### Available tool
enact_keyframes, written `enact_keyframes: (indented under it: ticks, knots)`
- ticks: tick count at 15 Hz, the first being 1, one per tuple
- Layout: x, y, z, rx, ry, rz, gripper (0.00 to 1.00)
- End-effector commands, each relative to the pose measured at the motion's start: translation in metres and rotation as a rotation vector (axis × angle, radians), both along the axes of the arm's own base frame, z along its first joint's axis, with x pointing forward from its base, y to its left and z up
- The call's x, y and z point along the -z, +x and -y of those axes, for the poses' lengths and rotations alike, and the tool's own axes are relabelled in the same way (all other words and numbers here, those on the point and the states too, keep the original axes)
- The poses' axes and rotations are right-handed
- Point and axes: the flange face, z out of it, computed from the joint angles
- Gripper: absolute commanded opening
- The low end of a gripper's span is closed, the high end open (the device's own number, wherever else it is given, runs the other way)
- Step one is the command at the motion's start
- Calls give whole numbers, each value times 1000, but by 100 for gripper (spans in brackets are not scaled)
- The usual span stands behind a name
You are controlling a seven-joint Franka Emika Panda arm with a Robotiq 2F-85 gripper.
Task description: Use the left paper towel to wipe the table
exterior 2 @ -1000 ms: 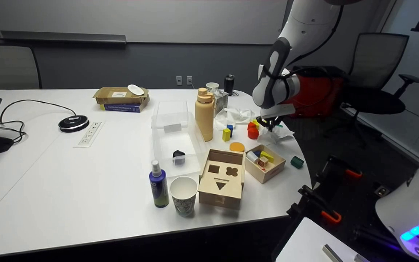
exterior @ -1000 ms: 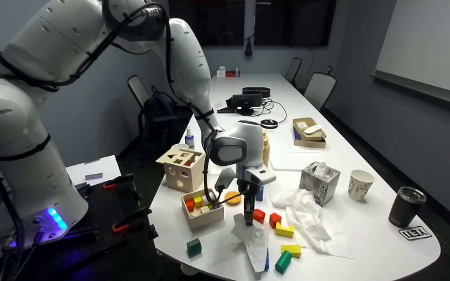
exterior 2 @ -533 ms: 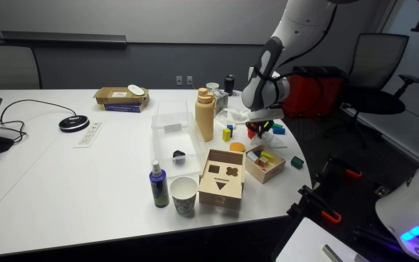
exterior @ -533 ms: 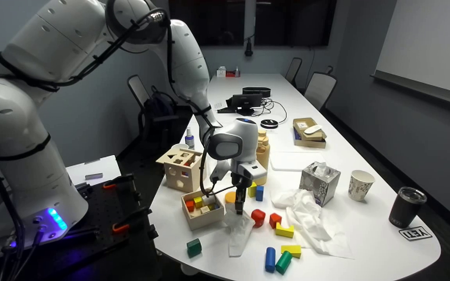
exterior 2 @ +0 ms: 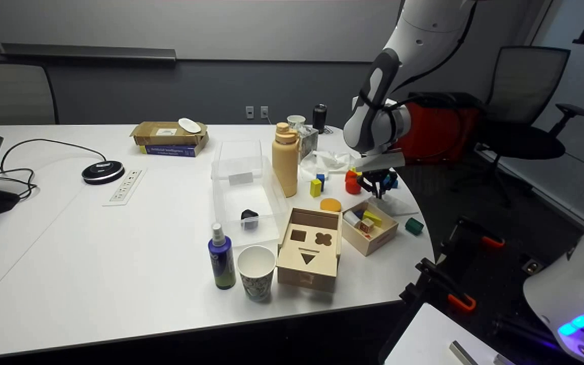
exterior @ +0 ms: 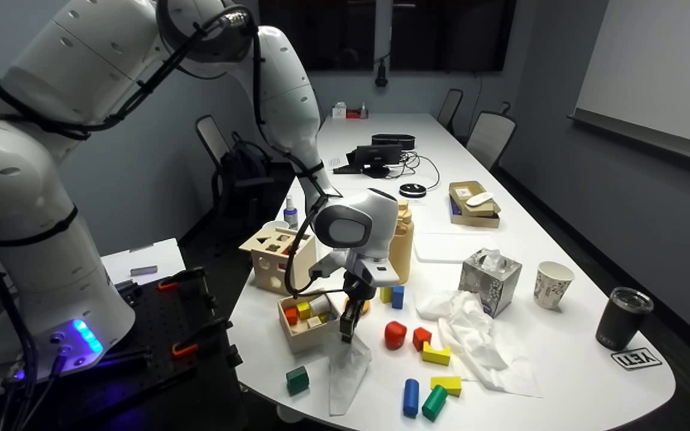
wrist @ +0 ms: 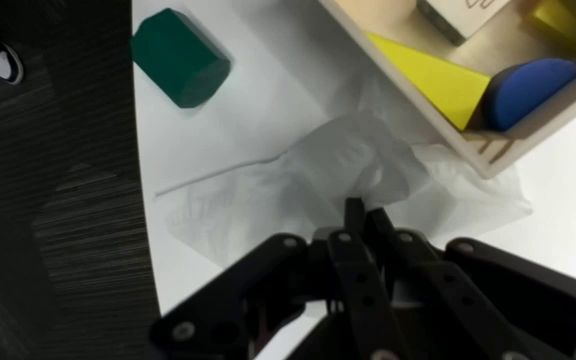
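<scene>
The long white table (exterior: 584,389) shows in both exterior views (exterior 2: 119,253). My gripper (exterior: 346,336) points down, low over the table's rounded end. In the wrist view its fingertips (wrist: 355,212) are shut on the left paper towel (wrist: 248,210), a thin white sheet. The towel (exterior: 347,377) spreads on the table below the fingers, between the small wooden box and the table edge; it also shows in an exterior view (exterior 2: 396,206). Part of it lies beside the box corner. A second crumpled paper towel (exterior: 471,335) lies to the right, in front of the tissue box.
The small wooden box of blocks (exterior: 304,343) stands right beside the gripper. A green block (exterior: 297,380) lies near the table edge. Red blocks (exterior: 395,335), yellow ones (exterior: 436,354) and a blue cylinder (exterior: 411,397) lie to the right. A tan bottle (exterior: 402,251) stands behind.
In an exterior view the gripper has moved left with the towel, away from the red blocks and toward the small box and green block. The blue cylinder is uncovered and has turned slightly.
</scene>
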Motion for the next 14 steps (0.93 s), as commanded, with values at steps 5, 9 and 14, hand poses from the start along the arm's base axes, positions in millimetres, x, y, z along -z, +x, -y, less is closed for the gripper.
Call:
enact_keyframes:
  ticks: [5, 9, 14]
  knots:
    - [-25, -10, 47, 82, -96, 39, 1]
    - [-69, 8, 13, 87, 22, -21, 1]
    - [-170, 42, -29, 54, 153, 5, 1]
